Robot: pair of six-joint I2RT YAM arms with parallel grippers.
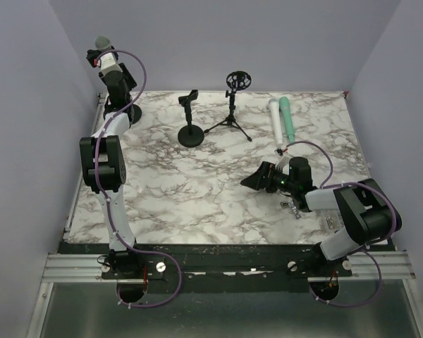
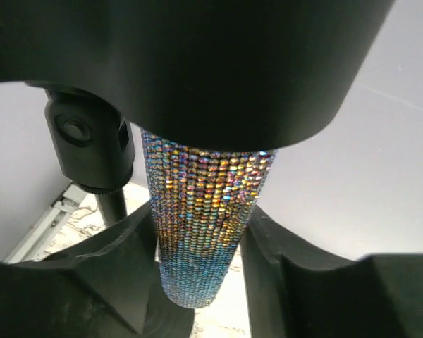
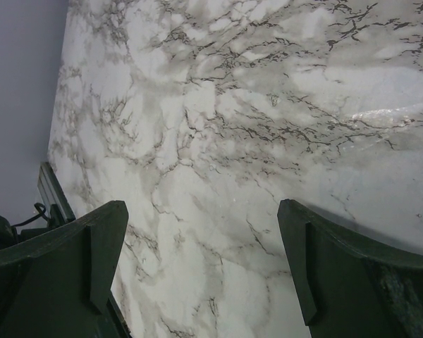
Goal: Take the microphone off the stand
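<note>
The microphone [image 2: 204,211] has a glittering, rainbow-sequined handle and a grey head [image 1: 101,42]. It stands upright in the black clip [image 2: 225,70] of the stand [image 1: 130,113] at the table's far left corner. My left gripper [image 2: 201,218] is raised to it, just under the clip. Its black fingers [image 2: 120,260] press the handle from both sides, shut on it. The stand's pivot and pole [image 2: 92,151] show just left of the handle. My right gripper [image 1: 252,181] lies low over the marble at right of centre, open, with only tabletop between its fingers [image 3: 324,267].
A round-base stand with an empty clip [image 1: 190,120] and a tripod stand with a ring mount [image 1: 234,98] stand at the back centre. A white microphone [image 1: 276,121] and a teal one [image 1: 289,118] lie at the back right. Small metal bits [image 1: 291,206] lie by the right arm.
</note>
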